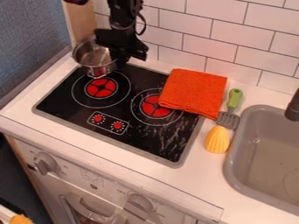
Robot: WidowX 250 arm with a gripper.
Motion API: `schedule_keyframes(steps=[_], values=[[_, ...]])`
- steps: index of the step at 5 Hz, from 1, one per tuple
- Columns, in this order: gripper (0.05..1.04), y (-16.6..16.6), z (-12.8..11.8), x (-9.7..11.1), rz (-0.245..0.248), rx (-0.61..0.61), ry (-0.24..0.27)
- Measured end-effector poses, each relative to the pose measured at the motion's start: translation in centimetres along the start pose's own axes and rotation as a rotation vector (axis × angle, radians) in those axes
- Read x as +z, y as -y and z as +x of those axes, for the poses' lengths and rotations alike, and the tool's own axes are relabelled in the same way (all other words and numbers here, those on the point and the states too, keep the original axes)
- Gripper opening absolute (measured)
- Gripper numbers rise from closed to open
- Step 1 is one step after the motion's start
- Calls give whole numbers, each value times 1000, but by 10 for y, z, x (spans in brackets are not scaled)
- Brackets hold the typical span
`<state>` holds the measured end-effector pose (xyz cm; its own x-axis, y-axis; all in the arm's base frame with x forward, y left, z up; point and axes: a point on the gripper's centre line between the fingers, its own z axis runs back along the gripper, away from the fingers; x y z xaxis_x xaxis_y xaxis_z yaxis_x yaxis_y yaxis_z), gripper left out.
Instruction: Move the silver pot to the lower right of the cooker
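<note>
Silver pot [93, 58] at the cooker's [146, 151] upper left corner.

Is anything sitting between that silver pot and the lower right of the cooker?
Nothing visible stands on the direct diagonal from the silver pot across the cooker. The orange cloth lies over the upper right part, beside that route.

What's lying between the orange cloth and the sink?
A green-handled spatula, on the counter, with a yellow ridged piece by its blade. Camera view shows it: cloth left, sink right.
</note>
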<state>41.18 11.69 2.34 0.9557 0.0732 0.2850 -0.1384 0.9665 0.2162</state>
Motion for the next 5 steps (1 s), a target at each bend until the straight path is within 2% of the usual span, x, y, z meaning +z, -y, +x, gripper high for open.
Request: schedule_keyframes(steps=[1,2,3,4,5], values=[[108,3,0,-1,-21,3,-11],[310,4,-3,2,-31,4,-43],[571,3,-3,2,-21,15,-44],[872,4,-3,2,-19,12,-47],[1013,5,-1,11,-20,9,-32]])
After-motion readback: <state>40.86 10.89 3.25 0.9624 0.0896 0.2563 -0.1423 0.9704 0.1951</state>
